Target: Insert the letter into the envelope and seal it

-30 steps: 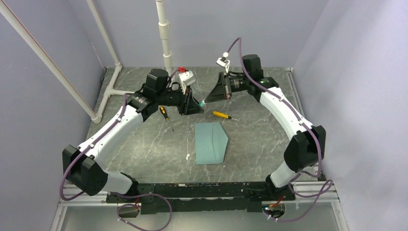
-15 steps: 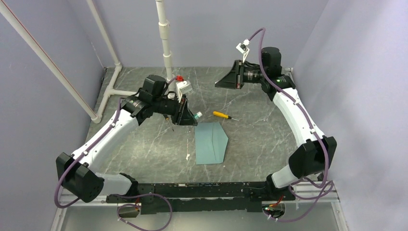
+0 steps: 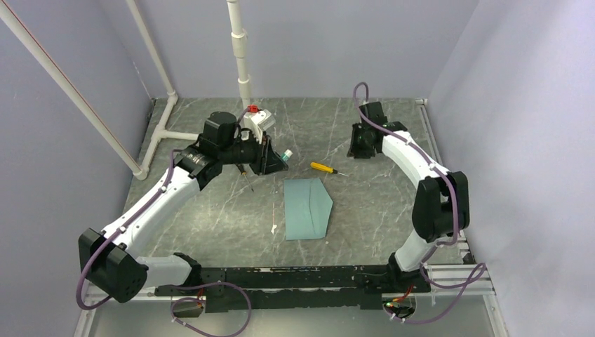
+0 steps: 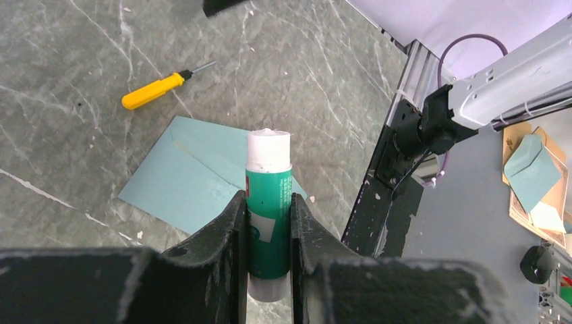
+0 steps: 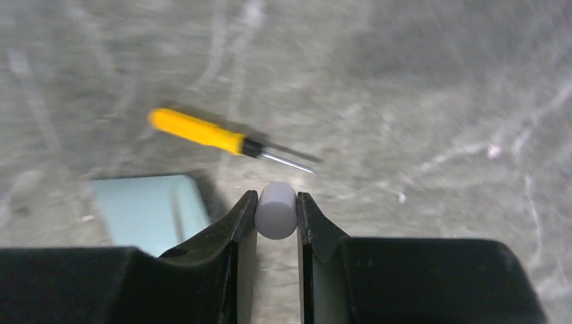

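L gripper (image 4: 268,198) clamped on green glue stick (image 4: 268,154), white tip bare, raised off table (image 3: 210,210). R gripper (image 5: 276,197) clamped on small white cap (image 5: 276,212). Envelope (image 3: 306,208) lies flat mid-table, tapered end to R, clear of both grippers. Yellow screwdriver (image 3: 323,167) just beyond its far edge.

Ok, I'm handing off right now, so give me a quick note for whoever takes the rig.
Left claw: shut on the uncapped glue stick.
Right claw: shut on the white cap.
Envelope: flat between the arms, its flap apparently unfolded. A yellow screwdriver lies just behind it.
Done: glue uncapped. No letter is in sight, and I can't tell whether it's inside.
Left: glue the flap, fold it, press it shut.
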